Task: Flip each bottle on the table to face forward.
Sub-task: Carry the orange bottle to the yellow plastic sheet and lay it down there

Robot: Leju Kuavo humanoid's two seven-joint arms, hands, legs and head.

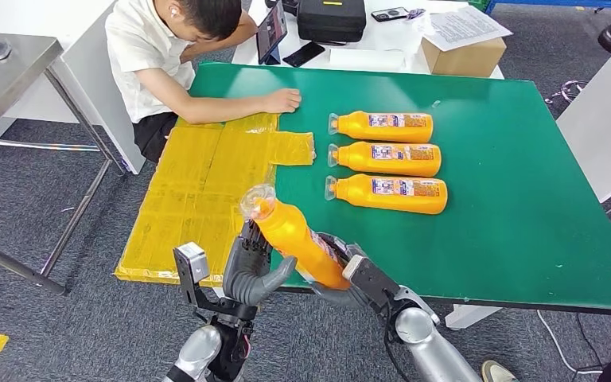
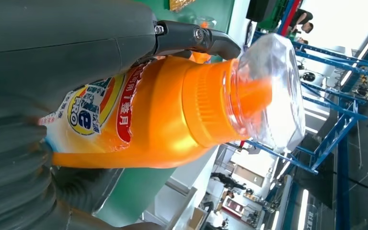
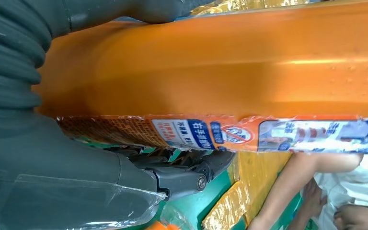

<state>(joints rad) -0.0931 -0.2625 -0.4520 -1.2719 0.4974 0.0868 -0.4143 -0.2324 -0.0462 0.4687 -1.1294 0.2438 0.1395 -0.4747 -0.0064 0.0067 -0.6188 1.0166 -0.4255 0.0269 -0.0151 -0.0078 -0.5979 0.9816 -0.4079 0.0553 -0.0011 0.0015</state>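
I count four orange bottles | three lying (image 1: pixel 386 160) crosswise, caps left | fourth (image 1: pixel 298 237) gripped by my right hand (image 1: pixel 350 278), cap tilted far-left.

Grey carpet floor (image 1: pixel 64 334). Green table (image 1: pixel 525 199), yellow sheet (image 1: pixel 199 191) over its left part. Person (image 1: pixel 175 56) seated at far left corner. White desk (image 1: pixel 382 48) behind: black bag (image 1: pixel 331 19), cardboard box (image 1: pixel 461 57), papers (image 1: pixel 461 25). Grey table (image 1: pixel 8 72) at left.
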